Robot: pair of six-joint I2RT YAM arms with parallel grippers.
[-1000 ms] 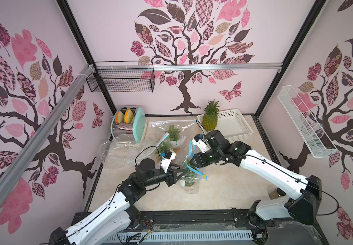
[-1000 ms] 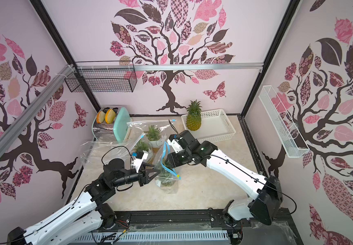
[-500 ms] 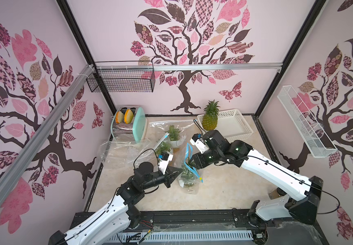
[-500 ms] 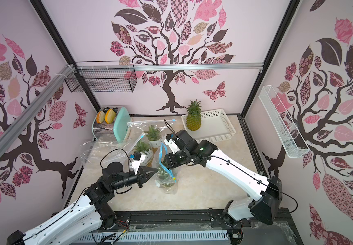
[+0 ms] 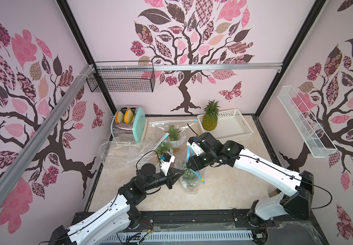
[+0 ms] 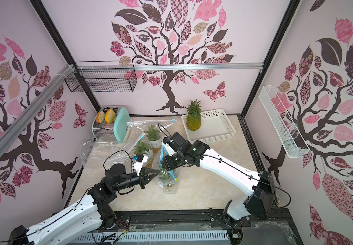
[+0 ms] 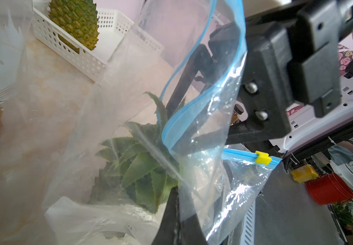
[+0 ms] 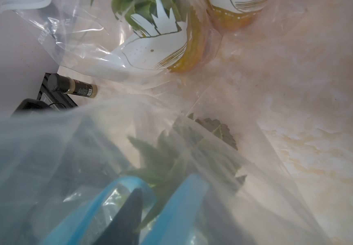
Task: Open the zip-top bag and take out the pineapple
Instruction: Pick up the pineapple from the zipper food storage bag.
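**Pineapple extraction: right tool in the bag mouth, left tool anchoring the bag**

The zip-top bag (image 5: 192, 187) stands near the centre of the worktop (image 5: 224, 191), mouth up and unzipped. The pineapple (image 5: 189, 177) sits inside, long axis roughly upright, crown toward the mouth. My right tool (image 5: 189, 168) reaches in from above, jaws apart, directly over the crown and the nearer of the two. My left tool (image 5: 176, 172) is pinched together on the bag's side wall. I judge the next move calls for closing my right tool and opening my left.

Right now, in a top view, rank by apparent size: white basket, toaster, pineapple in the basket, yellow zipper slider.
1. white basket
2. toaster
3. pineapple in the basket
4. yellow zipper slider, far smallest though nearer the camera
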